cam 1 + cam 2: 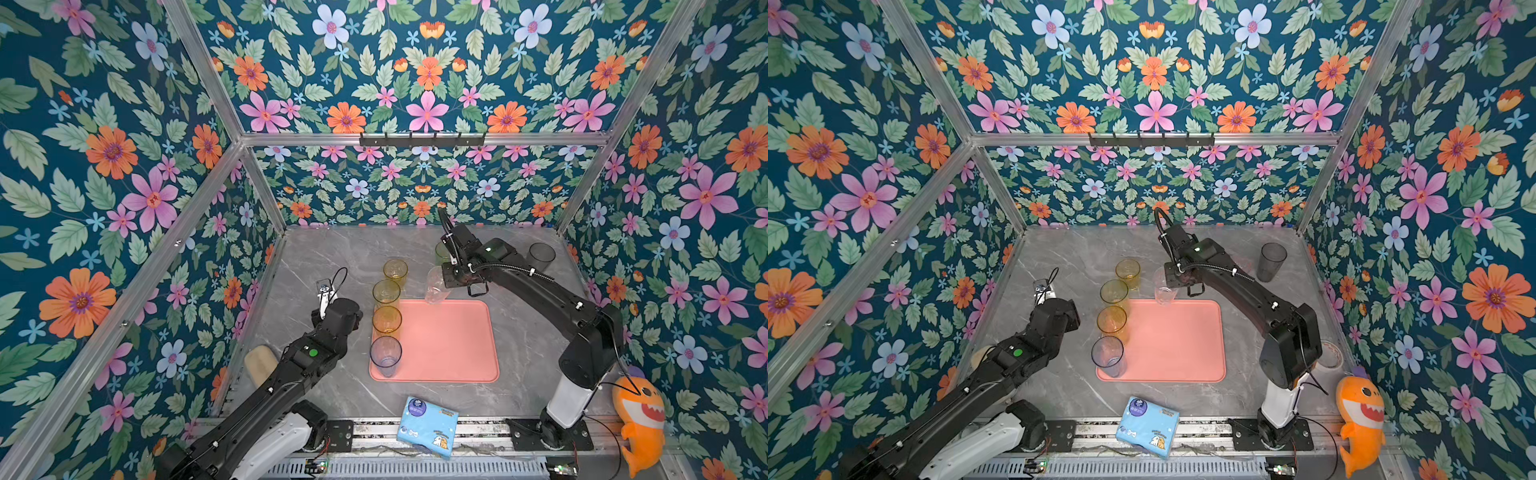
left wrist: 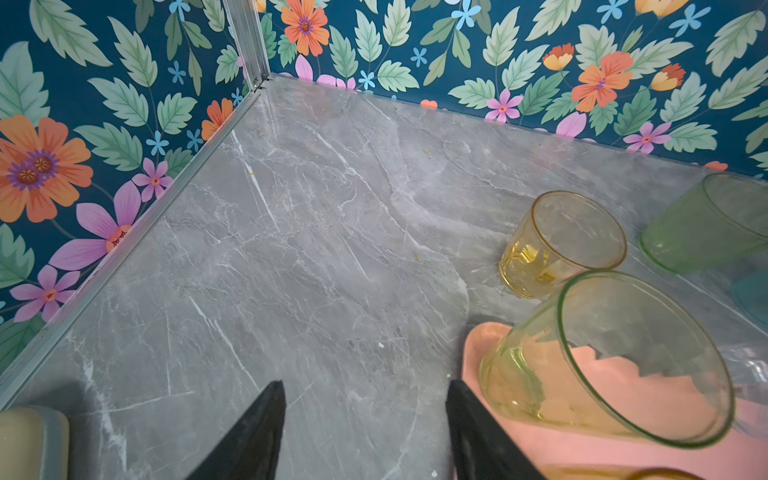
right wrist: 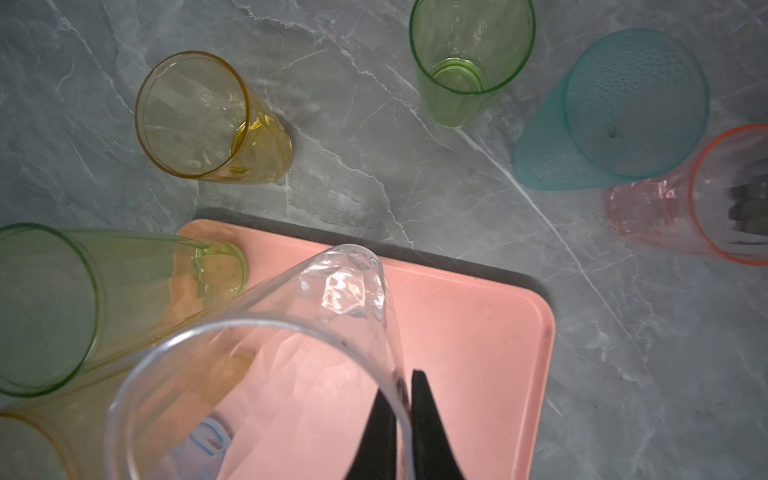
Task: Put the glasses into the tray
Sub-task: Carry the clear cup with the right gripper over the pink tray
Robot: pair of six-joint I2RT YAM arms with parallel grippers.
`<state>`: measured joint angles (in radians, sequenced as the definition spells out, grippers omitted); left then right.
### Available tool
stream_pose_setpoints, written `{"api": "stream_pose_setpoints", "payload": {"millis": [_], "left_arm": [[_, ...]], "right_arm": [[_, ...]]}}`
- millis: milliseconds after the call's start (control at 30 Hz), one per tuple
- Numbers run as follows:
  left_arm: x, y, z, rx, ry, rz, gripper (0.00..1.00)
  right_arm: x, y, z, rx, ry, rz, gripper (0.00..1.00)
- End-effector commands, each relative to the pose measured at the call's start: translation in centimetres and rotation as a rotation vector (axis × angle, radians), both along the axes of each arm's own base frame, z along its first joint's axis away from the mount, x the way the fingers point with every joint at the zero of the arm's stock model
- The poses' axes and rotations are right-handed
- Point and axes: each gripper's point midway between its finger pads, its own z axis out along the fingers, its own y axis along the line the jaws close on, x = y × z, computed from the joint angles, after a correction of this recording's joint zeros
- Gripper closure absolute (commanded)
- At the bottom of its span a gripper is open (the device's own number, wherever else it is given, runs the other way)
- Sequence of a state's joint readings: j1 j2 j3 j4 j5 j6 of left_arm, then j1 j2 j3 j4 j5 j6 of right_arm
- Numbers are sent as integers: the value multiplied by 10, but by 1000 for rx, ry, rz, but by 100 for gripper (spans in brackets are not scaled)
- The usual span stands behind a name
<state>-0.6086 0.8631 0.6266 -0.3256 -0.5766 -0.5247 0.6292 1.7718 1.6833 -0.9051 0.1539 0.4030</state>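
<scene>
The salmon-pink tray [image 1: 449,345] is lying in the middle of the marble table [image 1: 332,257] and is carrying three upright glasses in a row along its left edge: the yellow-green glass [image 1: 386,292] at the far corner, the amber glass [image 1: 387,321] next, and the blue-grey glass [image 1: 385,357] nearest the front. The right gripper [image 3: 403,432] is pinching the rim of the clear glass [image 1: 435,286], one finger inside and one outside, and is holding it slightly tilted over the tray's far edge; whether its base is touching the tray cannot be told. The short amber glass [image 1: 395,271] is standing on the table just beyond the tray's far left corner. The green glass [image 3: 469,62], teal glass [image 3: 623,108] and pink glass [image 3: 706,208] are waiting on the table beyond the tray, with the smoky glass [image 1: 541,256] near the far right corner. The left gripper [image 2: 365,436] is hovering over bare table left of the tray, its fingers apart and holding nothing.
</scene>
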Motion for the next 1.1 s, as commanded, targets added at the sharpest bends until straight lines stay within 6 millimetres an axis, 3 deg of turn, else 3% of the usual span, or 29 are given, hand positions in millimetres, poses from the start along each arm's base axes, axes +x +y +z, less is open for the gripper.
{"api": "stream_pose_setpoints", "payload": {"millis": [0, 400, 1067], "left_arm": [[2, -1, 3, -17, -16, 7, 36], [1, -1, -2, -23, -6, 3, 36], [0, -3, -4, -33, 4, -1, 36]], "right_arm": [[1, 6, 0, 21, -19, -22, 100], [-16, 4, -29, 17, 55, -37, 100], [-21, 5, -43, -4, 81, -36, 100]]}}
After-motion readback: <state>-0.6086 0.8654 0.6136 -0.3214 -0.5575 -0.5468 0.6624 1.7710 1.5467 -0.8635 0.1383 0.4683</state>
